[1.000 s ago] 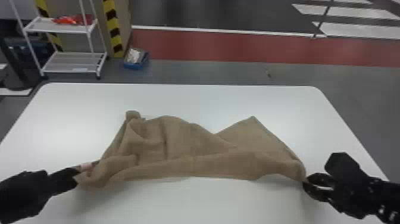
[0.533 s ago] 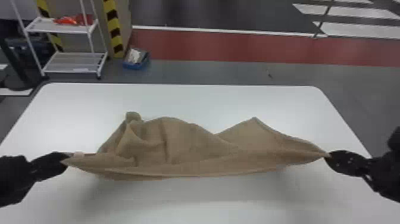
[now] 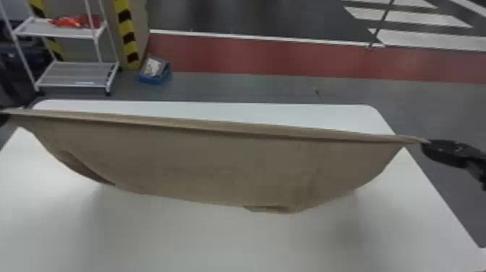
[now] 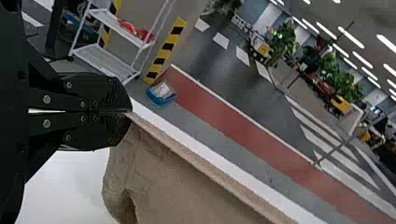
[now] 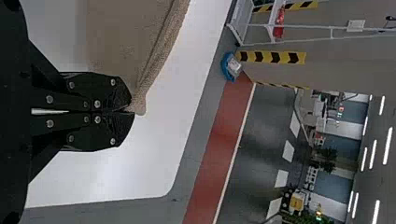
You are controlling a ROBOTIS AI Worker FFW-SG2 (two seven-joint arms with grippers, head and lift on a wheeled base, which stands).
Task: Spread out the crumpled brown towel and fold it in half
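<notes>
Just out of the head view, past the left edge, the left gripper [image 3: 3,118] is clenched on one corner of the brown towel [image 3: 217,162]. A white shelf rack [image 3: 58,30] stands in the upper left, with a red-orange item [image 3: 72,21] on its upper shelf and a pale label-like patch [image 3: 85,83] on the front of its lower shelf, too small to read. Just beside the rack come a yellow-and-black striped band [image 3: 127,36] and a blue box [image 3: 153,77] on the floor, holding something whitish.

Across the middle, the towel hangs stretched between the two grippers above the white table [image 3: 217,246], sagging at its lower edge and hiding part of the tabletop. A red floor strip [image 3: 289,59] runs behind the table, from upper centre to the right edge. White floor stripes [image 3: 434,39] lie in the upper right, crossed by a thin pole [image 3: 381,23]. At the right, the right gripper [image 3: 429,145] is closed tight on another corner of the towel.
</notes>
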